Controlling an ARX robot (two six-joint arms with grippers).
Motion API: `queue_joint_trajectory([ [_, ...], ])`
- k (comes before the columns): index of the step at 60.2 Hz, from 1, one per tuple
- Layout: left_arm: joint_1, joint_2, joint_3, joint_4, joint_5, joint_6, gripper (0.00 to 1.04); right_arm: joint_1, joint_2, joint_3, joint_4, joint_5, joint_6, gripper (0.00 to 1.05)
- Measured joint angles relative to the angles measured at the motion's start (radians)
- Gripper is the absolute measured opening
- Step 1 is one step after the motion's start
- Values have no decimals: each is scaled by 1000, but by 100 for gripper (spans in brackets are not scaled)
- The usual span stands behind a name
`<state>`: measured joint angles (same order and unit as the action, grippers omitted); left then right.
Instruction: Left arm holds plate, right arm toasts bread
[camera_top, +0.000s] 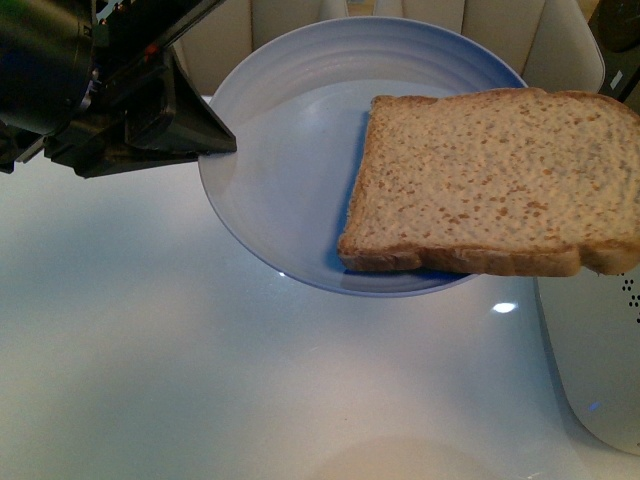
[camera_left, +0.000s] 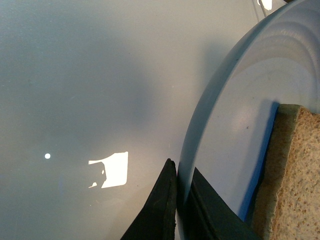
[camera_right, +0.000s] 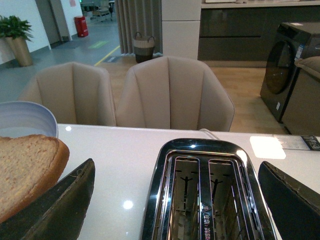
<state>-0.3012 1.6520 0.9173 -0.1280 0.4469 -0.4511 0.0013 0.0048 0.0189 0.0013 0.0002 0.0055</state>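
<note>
White tabletop (camera_top: 150, 380) fills the lower front frame, with beige chairs (camera_right: 172, 95) behind. We see the left gripper (camera_top: 218, 142) at upper left, jaws pinched on the left rim of the plate (camera_top: 290, 130); the left wrist view shows the rim sandwiched between them. The bread (camera_top: 480, 185) lies on the plate's right half, well right of that pincer, overhanging the rim at frame right. The right gripper (camera_right: 177, 200) is spread wide and grips nothing, toaster (camera_right: 200, 147) between its fingers.

Upper left in the front view, the left gripper (camera_top: 222, 142) was bulky black, wedge-jawed, with a small red mark (camera_top: 150, 48).
</note>
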Motion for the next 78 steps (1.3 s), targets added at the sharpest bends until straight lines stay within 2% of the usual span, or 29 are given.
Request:
queue_joint_trajectory([
  [13,-40,-30,0,-25,-46,-19,3,0,0,0,0,0,0,96],
  [57,-44,-31,0,-25,-48,-23,3,0,0,0,0,0,0,96],
  [60,-44,-31,0,-25,-48,-23,3,13,16,11,-39,51,15,96],
  [63,-44,-31,0,-25,-47,-23,3,60,74,52,-158,182,62,96],
  [65,-44,-31,0,-25,-48,-23,3,81,105,64,-208,234,80,96],
  [71,-45,-31,0,-25,-47,-24,3,119,138,66,-245,296,104,96],
  [78,-45,-32,0,-25,-48,-24,3,146,142,84,-243,313,123,96],
])
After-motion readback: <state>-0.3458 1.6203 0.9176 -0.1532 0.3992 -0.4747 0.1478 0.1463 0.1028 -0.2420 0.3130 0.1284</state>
